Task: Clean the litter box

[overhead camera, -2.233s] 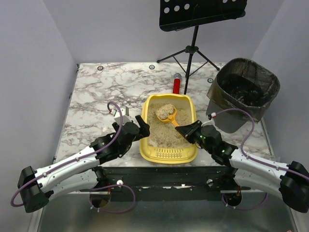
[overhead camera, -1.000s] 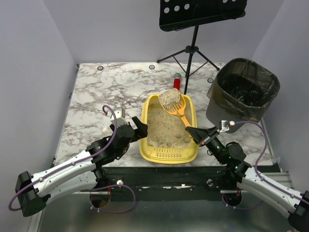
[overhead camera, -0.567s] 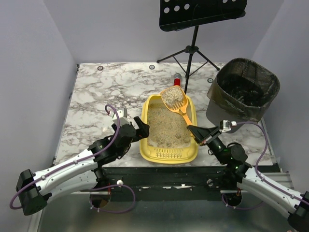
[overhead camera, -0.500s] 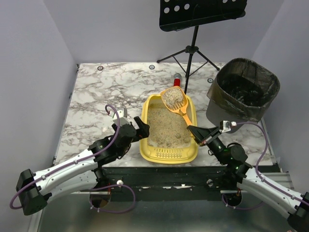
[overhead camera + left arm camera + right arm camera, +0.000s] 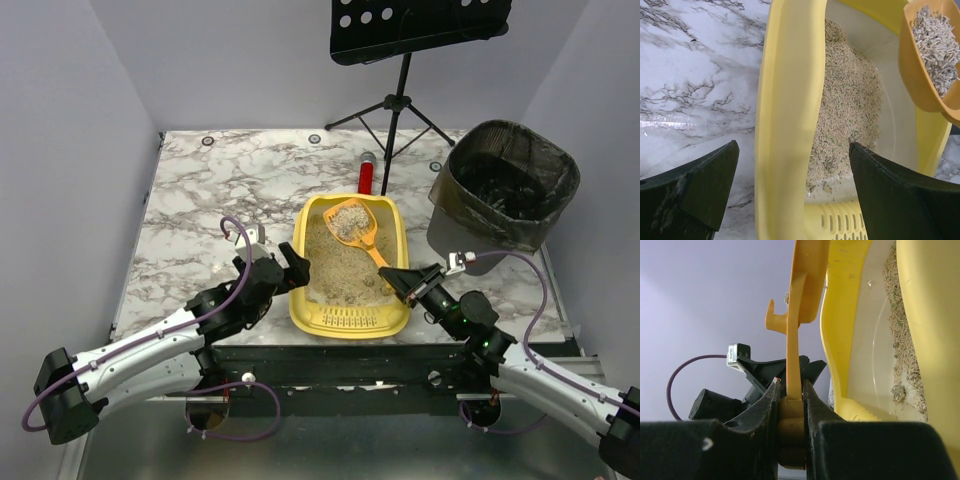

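Right claw (image 5: 790,396) is clamped on the thin handle of the orange scoop (image 5: 352,222), whose bowl carries a heap of pellets over the far end of the litter box (image 5: 350,322). Left claw (image 5: 795,186) has its jaws wide apart, straddling the box's left wall, one finger outside over the marble and one inside over the litter (image 5: 850,115), neither seeming to touch.

The box sits at the near middle of the counter (image 5: 230,190), its ridged lip toward the arms. It looks like stiff moulded plastic, made fairly heavy by its fill, and likely to slide on the smooth marble if pushed. The long side wall the left claw brackets is probably the best hold; the rim is rounded and glossy, so a grip may slip. Tilting would shift the loose pellets.

A black lined bin (image 5: 510,190) stands at the counter's right edge, a red cylinder (image 5: 366,176) and a music stand (image 5: 415,25) beyond the box. Plain grey walls close in on three sides.
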Robot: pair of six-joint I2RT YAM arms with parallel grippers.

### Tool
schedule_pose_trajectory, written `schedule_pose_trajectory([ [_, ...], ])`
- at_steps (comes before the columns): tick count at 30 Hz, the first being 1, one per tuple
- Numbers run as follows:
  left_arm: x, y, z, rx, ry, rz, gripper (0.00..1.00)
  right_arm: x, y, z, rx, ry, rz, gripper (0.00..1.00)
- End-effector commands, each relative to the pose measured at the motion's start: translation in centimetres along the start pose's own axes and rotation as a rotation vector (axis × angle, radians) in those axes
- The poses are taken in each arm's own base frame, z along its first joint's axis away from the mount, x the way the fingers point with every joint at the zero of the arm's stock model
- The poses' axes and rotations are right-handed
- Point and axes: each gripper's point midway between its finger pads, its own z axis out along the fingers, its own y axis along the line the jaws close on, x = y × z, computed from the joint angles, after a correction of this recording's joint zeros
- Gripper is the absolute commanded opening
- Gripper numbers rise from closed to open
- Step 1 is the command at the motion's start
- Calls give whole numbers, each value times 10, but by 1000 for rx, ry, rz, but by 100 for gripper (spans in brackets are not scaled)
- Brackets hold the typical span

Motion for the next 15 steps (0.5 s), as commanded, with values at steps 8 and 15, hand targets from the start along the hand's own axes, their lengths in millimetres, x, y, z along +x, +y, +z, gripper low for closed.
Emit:
schedule_pose_trajectory([
  [8, 7, 4, 4, 0, 15, 11, 99, 2, -56, -18, 137, -9, 2, 1],
  [15, 6, 1, 7, 4, 15, 10, 99, 12, -48, -18, 158, 61, -23, 1],
])
